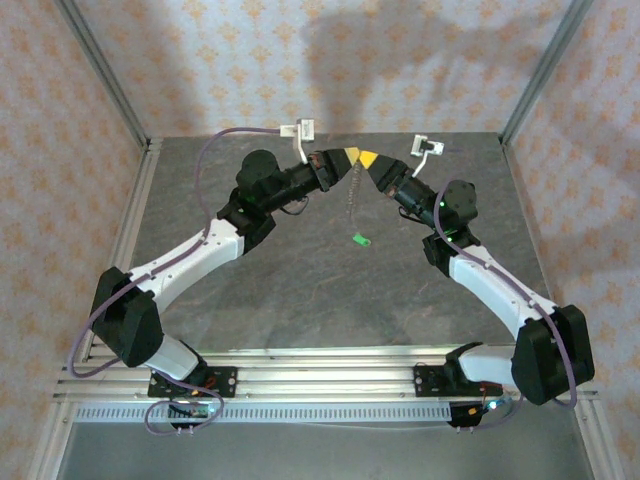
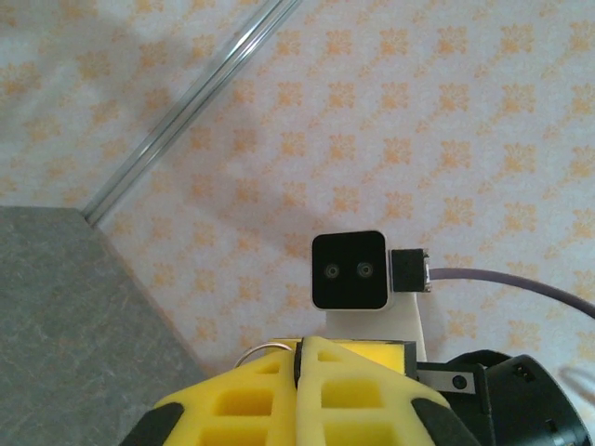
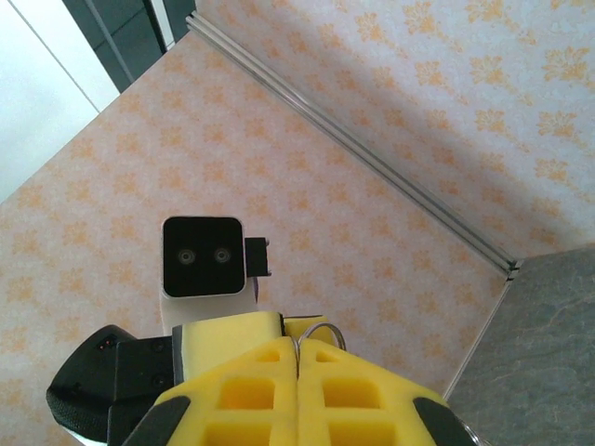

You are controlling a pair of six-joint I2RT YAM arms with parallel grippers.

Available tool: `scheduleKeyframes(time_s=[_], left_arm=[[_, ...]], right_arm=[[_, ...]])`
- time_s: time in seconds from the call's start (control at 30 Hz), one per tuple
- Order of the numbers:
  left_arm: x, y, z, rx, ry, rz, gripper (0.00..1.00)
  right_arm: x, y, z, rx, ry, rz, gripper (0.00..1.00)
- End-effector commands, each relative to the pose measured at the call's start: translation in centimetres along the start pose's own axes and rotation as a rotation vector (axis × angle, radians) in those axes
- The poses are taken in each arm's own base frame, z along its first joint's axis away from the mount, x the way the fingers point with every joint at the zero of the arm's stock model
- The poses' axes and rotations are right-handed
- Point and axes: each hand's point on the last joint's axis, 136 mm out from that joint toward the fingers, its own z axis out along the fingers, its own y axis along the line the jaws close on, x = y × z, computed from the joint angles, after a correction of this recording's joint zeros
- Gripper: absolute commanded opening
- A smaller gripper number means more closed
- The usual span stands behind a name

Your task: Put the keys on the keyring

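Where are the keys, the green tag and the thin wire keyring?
keys (image 1: 350, 205), top view, middle of the hanging chain
green tag (image 1: 361, 239), top view, its centre
keyring (image 3: 323, 326), right wrist view, top of the wire arc

two arms — left arm (image 1: 195, 255) and right arm (image 1: 495, 285) — two grippers, left gripper (image 2: 299, 353) and right gripper (image 3: 297, 358), one keyring (image 3: 321, 325), one dangling bunch of keys (image 1: 350, 205) (single keys too small to count), one green tag (image 1: 361, 239), one table (image 1: 300, 300).
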Motion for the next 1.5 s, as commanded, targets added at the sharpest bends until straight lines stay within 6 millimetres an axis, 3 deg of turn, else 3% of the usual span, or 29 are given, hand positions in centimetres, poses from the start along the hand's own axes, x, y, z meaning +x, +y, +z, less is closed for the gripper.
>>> scheduleKeyframes(time_s=[0.0,0.03,0.07,0.1,0.17,0.27,0.5,0.67,1.07,1.33,1.47], left_arm=[[-0.6,-2.2,0.4,0.066,-0.010,0.027,0.00],[-0.6,-2.1,0.4,0.062,-0.012,0.030,0.00],[-0.6,-2.0,0.3,0.056,-0.011,0.035,0.00],[-0.7,-2.0,0.2,0.048,-0.012,0.046,0.00],[-0.7,-2.1,0.0,0.033,-0.005,0.074,0.00],[-0.8,-2.4,-0.4,0.026,0.013,0.122,0.00],[-1.5,-3.1,-0.9,0.069,0.041,0.178,0.00],[-1.5,-3.9,-1.0,0.137,0.081,0.198,0.00],[-1.4,-5.0,-0.6,0.203,0.111,0.193,0.00],[-1.4,-5.0,-0.6,0.209,0.114,0.190,0.00],[-1.4,-5.0,-0.5,0.210,0.113,0.188,0.00]], right_arm=[[-0.5,1.8,0.1,-0.054,-0.015,-0.038,0.00],[-0.5,1.6,0.1,-0.046,-0.014,-0.036,0.00],[-0.6,1.5,-0.1,-0.029,-0.020,-0.041,0.09],[-0.9,1.1,-0.5,0.000,-0.028,-0.046,0.27],[-1.9,0.2,-1.7,0.053,-0.069,-0.056,0.49],[-3.5,0.2,-3.7,0.087,-0.123,-0.071,0.57],[-3.5,1.5,-3.9,0.046,-0.086,-0.094,0.54],[-3.0,3.1,-3.2,-0.040,-0.020,-0.104,0.48],[-2.0,4.6,-1.7,-0.109,0.033,-0.111,0.37],[-1.2,4.0,-0.6,-0.116,0.060,-0.092,0.31],[-0.7,4.1,-0.2,-0.126,0.074,-0.087,0.22]])
